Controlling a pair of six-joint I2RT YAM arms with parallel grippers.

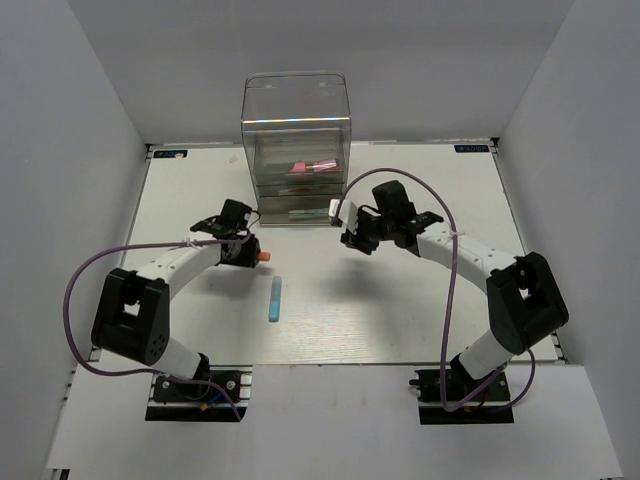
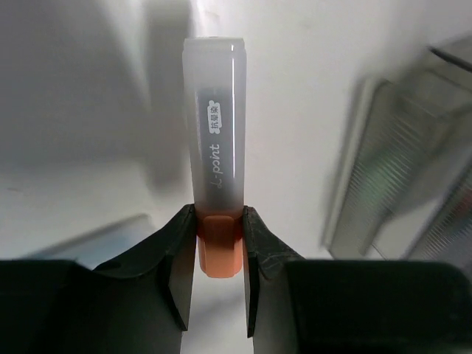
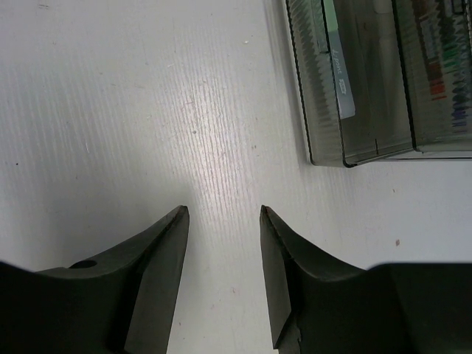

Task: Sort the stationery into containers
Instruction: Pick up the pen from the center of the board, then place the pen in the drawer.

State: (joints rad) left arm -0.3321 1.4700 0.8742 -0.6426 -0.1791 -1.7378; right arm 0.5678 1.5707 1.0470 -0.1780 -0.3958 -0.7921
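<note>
Left gripper (image 2: 219, 234) is clamped on the orange end of the white marker (image 2: 214, 125). The barrel sticks straight out past the fingertips, so the grip is at the very tail. It sits left of the table's centre, near the front-left corner of the drawer unit (image 1: 297, 150), which stands mid far edge.

Judgement: step in hand is carrying that marker to a drawer. To do it well:
- Long overhang on a short grip, so move slow and keep the barrel level.
- Line it up with the drawer's long axis.
- Lower close to the tray before letting go, or it may bounce or roll out.

Bottom drawer (image 1: 296, 211) looks pulled out a bit; can't tell how much opening it gives.

Right gripper (image 3: 223, 214) is parted to a moderate gap with nothing between the fingers, over bare table (image 1: 420, 320) by the unit's front-right corner. It should stay out of the left arm's path.

Light blue pen (image 1: 274, 298) lies loose toward the near edge, centre-left.
</note>
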